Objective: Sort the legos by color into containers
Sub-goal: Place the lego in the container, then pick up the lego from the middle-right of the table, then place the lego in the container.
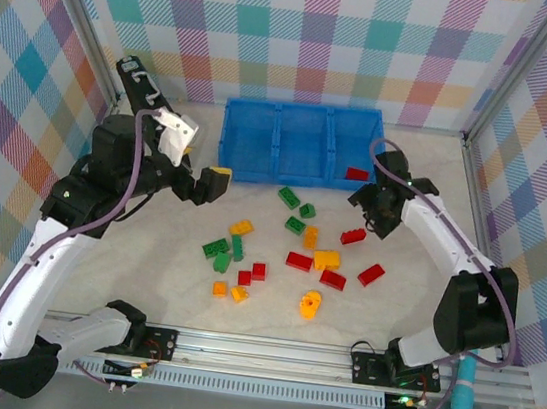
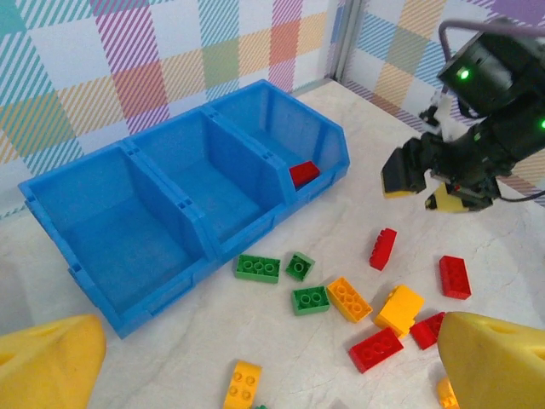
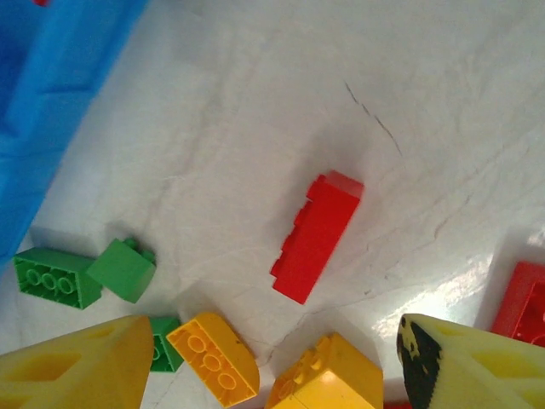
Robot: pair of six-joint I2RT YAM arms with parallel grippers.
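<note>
The blue bin [image 1: 300, 142] has three compartments; one red lego [image 1: 357, 173] lies in the right one, and the other two look bare in the left wrist view. Red, green and yellow legos lie scattered on the table in front of it. My right gripper [image 1: 372, 209] hovers open just in front of the bin's right end, above a red lego [image 3: 317, 236] lying on its side, with a yellow lego [image 3: 328, 375] and an orange one [image 3: 213, 358] below its fingertips. My left gripper [image 1: 211, 184] stands open near the bin's left front corner, holding nothing.
Green legos [image 2: 257, 267] lie close to the bin's front wall [image 2: 170, 281]. More red legos [image 1: 298, 260] and yellow ones [image 1: 241, 227] spread toward the near edge, with an orange piece [image 1: 310, 303] nearest the arms. Checked walls enclose the table on three sides.
</note>
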